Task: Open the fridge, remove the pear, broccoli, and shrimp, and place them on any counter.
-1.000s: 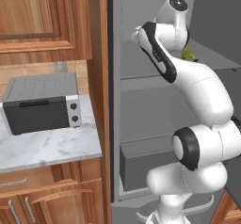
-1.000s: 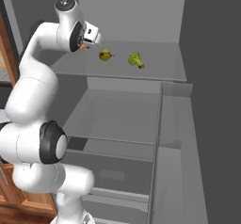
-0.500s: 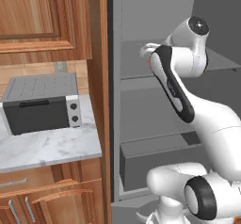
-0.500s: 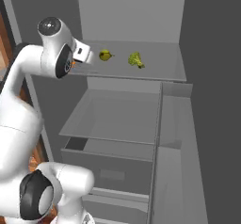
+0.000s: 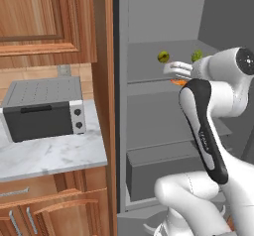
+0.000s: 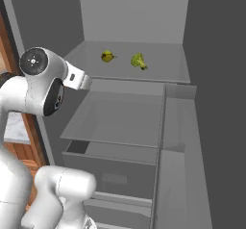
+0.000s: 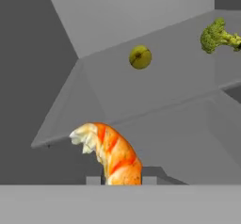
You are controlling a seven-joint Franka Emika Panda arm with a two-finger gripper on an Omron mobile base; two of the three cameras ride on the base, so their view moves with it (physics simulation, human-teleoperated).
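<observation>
In front of the open matte grey fridge (image 6: 192,40), the gripper (image 7: 122,180) is closed on the curved orange shrimp (image 7: 113,155), just outside the upper shelf's front edge; on that shelf, the small olive-green pear (image 6: 107,56) lies mid-shelf and the bumpy green broccoli floret (image 6: 139,61) beside it toward the right edge, apart; the white marble desk (image 5: 49,155) carries a grey toaster oven (image 5: 42,108).
</observation>
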